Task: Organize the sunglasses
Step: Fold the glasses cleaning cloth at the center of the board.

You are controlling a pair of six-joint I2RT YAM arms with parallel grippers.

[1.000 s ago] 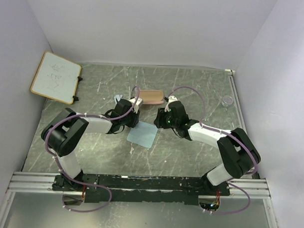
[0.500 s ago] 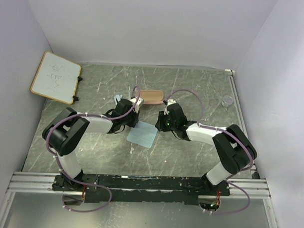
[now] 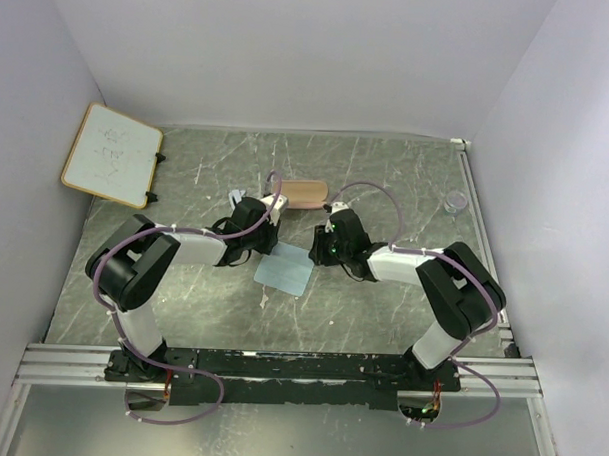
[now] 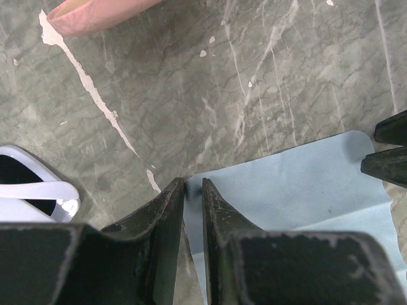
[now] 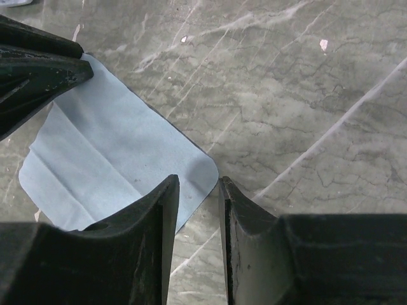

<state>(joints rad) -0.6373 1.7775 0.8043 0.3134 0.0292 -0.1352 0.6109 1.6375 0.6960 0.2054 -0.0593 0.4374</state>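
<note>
Case (image 3: 306,193) contents hidden; left end effector (image 4: 193,184) and right end effector (image 5: 198,182) straddle cloth (image 5: 108,146) corners, narrowly parted.

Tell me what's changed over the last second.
The right hand moved down, onto the cloth corner. Nothing visibly grasped or released. The left hand, case, sunglasses and cloth stayed put.

case (image 3: 306,194) behind cloth (image 3: 285,270), sunglasses (image 4: 44,188) left of case
</note>
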